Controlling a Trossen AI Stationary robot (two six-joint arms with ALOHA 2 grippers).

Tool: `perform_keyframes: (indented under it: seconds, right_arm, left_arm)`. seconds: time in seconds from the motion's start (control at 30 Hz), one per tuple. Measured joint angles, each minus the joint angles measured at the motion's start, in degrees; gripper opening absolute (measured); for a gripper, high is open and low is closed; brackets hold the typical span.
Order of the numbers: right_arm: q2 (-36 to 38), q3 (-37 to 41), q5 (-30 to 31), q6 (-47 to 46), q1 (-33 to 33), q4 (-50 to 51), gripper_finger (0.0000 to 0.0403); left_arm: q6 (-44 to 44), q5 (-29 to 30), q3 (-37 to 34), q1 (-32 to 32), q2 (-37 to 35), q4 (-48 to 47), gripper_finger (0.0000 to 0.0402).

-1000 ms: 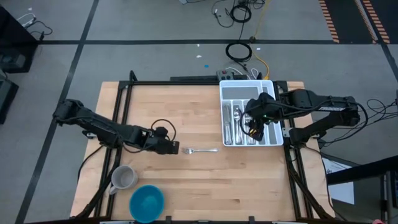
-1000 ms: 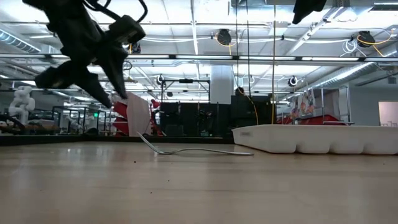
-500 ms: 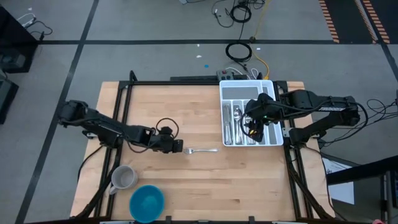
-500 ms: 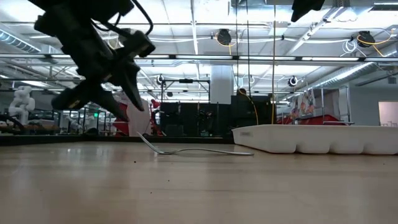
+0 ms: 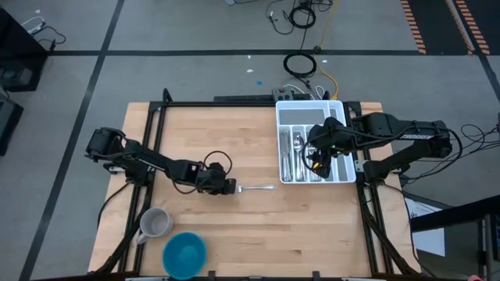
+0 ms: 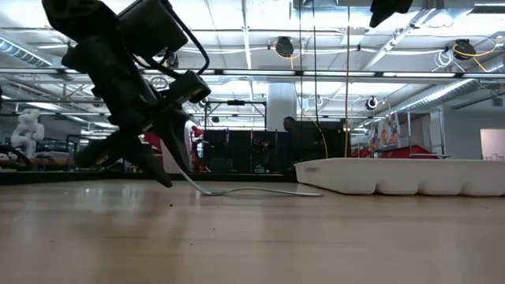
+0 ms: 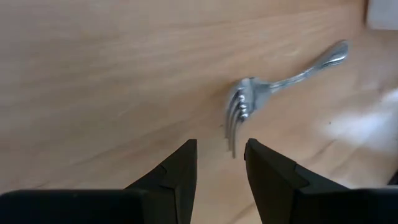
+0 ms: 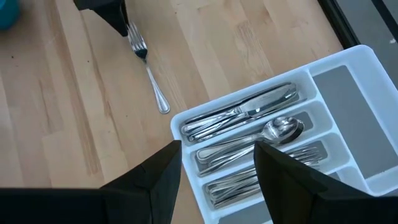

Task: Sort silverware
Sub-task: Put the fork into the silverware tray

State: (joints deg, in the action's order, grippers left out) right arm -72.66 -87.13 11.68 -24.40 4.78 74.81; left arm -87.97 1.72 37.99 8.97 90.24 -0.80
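A silver fork [image 5: 258, 188] lies flat on the wooden table, its tines toward the table's left and its handle toward the white organiser tray [image 5: 311, 111]. My left gripper [image 5: 232, 189] stands open, slanting down low at the tine end. In the left wrist view the tine tips [image 7: 232, 146] reach just into the gap of my left gripper [image 7: 221, 155], apart from both fingers. My right gripper [image 8: 217, 155] hangs open over the tray [image 8: 348, 68], with nothing between its fingers. More silverware [image 8: 249, 112] lies in the tray's long compartments.
A grey mug [image 5: 154, 223] and a blue bowl [image 5: 184, 254] stand near the table's front left corner. The tray sits at the far right. Bare wood lies between the fork and the tray. Cables lie on the floor beyond the far edge.
My left gripper has come down and gone toward the table's right, up to the fork's tine end, tipping more steeply downward. Its fingers keep the same gap. The fork has stayed where it was.
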Motion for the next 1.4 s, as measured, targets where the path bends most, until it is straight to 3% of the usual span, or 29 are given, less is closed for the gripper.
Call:
perform_keyframes:
  seconds: [0.33, 0.63, 0.87, 1.0, 1.17, 1.4]
  right_arm:
    - [0.0, 0.0, 0.2, 0.0, 0.0, 0.0, 0.0192]
    - [0.0, 0.0, 0.2, -0.5, 0.0, 0.1, 0.0192]
    - [0.0, 0.0, 0.2, -0.4, 0.0, 0.1, 0.0192]
    - [0.0, 0.0, 0.3, -0.4, 0.0, 0.2, 0.0192]
    - [0.0, 0.0, 0.4, -0.2, 0.0, 0.3, 0.0192]
    - [0.0, 0.0, 0.4, -0.4, 0.0, 0.4, 0.0192]
  left_arm:
    - [2.2, 2.0, 0.1, -2.2, 1.0, 2.5, 0.0139]
    - [4.4, -4.6, 0.1, -4.2, 3.7, 5.0, 0.0139]
    - [4.4, -5.2, 0.1, -4.1, 3.8, 5.0, 0.0137]
    - [4.5, -5.2, 0.1, -4.1, 3.8, 4.8, 0.0104]
    - [6.9, -4.2, 0.1, -4.1, 3.7, 5.7, 0.0015]
    - [6.9, -4.1, 0.6, -4.1, 3.4, 6.8, 0.0005]
